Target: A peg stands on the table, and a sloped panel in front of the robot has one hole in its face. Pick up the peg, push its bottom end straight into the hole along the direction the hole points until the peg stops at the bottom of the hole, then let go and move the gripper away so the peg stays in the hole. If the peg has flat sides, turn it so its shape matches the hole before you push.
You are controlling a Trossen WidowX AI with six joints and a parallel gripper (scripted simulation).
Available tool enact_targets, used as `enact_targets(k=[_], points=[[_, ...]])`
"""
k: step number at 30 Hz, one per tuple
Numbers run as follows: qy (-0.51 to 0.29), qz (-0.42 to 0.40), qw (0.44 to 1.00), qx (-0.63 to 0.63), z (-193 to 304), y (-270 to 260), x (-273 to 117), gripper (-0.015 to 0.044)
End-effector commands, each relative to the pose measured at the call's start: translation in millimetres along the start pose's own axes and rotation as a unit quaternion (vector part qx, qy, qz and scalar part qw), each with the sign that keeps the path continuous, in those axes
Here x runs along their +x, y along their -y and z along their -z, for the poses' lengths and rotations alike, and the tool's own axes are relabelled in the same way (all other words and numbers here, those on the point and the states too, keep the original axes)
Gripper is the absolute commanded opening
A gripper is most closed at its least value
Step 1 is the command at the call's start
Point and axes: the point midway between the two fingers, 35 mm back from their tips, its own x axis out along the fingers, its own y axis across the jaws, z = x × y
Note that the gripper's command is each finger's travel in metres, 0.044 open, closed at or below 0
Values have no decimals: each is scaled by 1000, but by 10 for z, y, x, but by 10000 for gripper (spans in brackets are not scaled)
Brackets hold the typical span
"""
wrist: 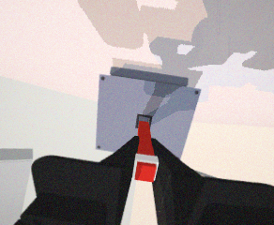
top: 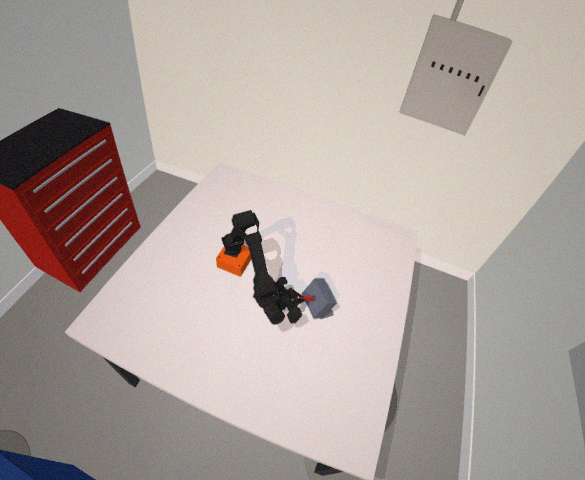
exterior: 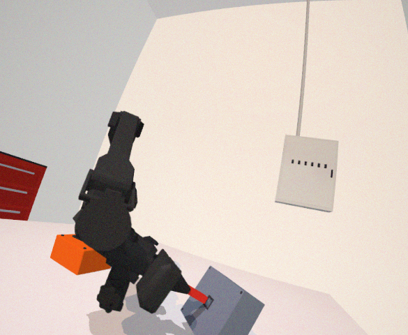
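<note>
My gripper (top: 300, 297) (exterior: 187, 287) (wrist: 144, 141) is shut on the red square-sided peg (top: 308, 298) (exterior: 197, 294) (wrist: 145, 133). The peg's near end, red with a whitish rim, sticks out behind the fingers in the wrist view. The peg slants down toward the blue-grey sloped panel (top: 321, 297) (exterior: 220, 288) (wrist: 118, 103). Its far end is at the mouth of the dark-rimmed square hole (exterior: 210, 301) (wrist: 144, 117), overlapping the lower part in the wrist view. Most of the peg's length shows outside. Whether the tip is slightly inside or just in front cannot be told.
The panel block stands on the pale table (top: 220, 361) (exterior: 12, 273). The arm's orange base (top: 233, 260) (exterior: 67, 254) is behind the gripper. A red drawer cabinet (top: 75, 206) (exterior: 5, 190) stands beyond the table, and a grey box (top: 455, 77) (exterior: 306, 187) hangs on the wall.
</note>
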Motion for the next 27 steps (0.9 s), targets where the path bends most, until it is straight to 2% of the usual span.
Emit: enact_targets(k=[1,27], points=[[0,0,1000,0,-8,6,20,0],[-1,0,1000,0,-21,9,179,0]])
